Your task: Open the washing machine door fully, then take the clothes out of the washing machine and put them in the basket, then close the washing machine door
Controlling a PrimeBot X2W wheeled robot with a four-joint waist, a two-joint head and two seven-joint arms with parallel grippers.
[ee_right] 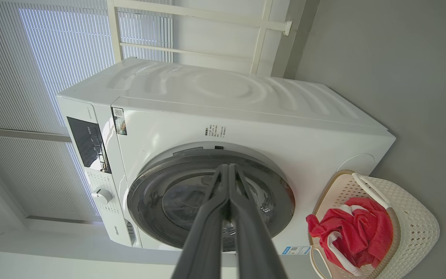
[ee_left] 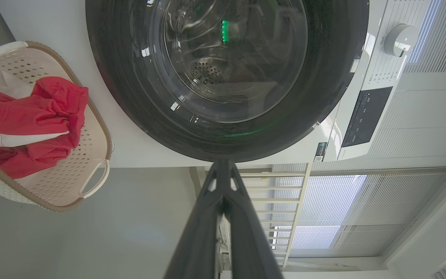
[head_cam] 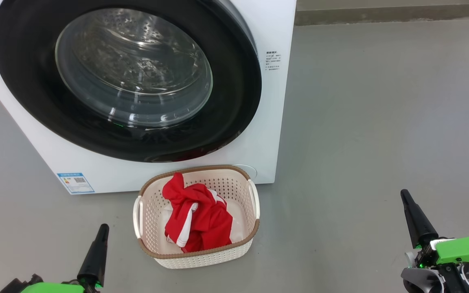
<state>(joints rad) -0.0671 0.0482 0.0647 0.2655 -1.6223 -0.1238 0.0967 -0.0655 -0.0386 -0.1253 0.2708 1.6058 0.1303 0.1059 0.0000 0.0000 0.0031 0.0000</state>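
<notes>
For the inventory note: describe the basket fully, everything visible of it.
The basket is cream-white perforated plastic by its look, with a brown woven-look rim and a white loop handle on each side. It stands upright on the grey floor, close before the white washing machine; contact there cannot be told. Red clothes with white trim lie bunched inside it.

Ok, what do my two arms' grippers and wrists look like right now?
The left gripper and right gripper match: long matte-black fingers tapering to blunt tips, on bright green wrist housings. Beside the right one sit a pale grey fitting and thin white cable. In the wrist views the fingers look dark grey, with slotted openings near the tips.
</notes>
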